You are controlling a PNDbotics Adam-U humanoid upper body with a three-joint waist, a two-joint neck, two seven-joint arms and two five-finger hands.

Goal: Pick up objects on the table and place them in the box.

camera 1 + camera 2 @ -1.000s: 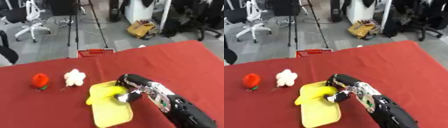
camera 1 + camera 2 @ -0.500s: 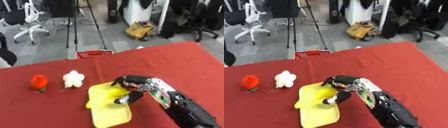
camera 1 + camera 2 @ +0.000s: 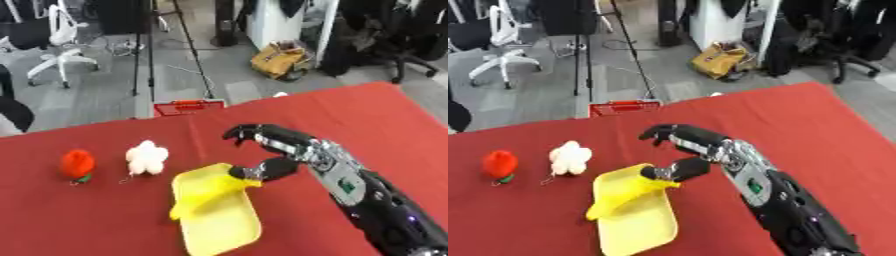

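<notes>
A yellow tray-like box [image 3: 223, 227] lies on the red table [image 3: 367, 120]. A yellow curved object [image 3: 206, 195] rests across the box. My right hand [image 3: 278, 148] hovers over the box's far right corner, open, fingers arched above and thumb low beside the yellow object's upper end; nothing sits between them. A white plush toy [image 3: 146, 157] and a red strawberry-like toy [image 3: 77, 164] lie on the table left of the box, well away from the hand. My left hand shows in neither view.
The table's far edge runs just behind the toys. Beyond it on the floor stand a small red basket [image 3: 188, 106], a tripod [image 3: 179, 45], office chairs [image 3: 61, 45] and a yellow bag [image 3: 280, 59]. Bare red cloth spreads to the right of my arm.
My right hand was curled round the yellow object over the box; it has since opened and lifted back, leaving the object lying on the box's rim.
</notes>
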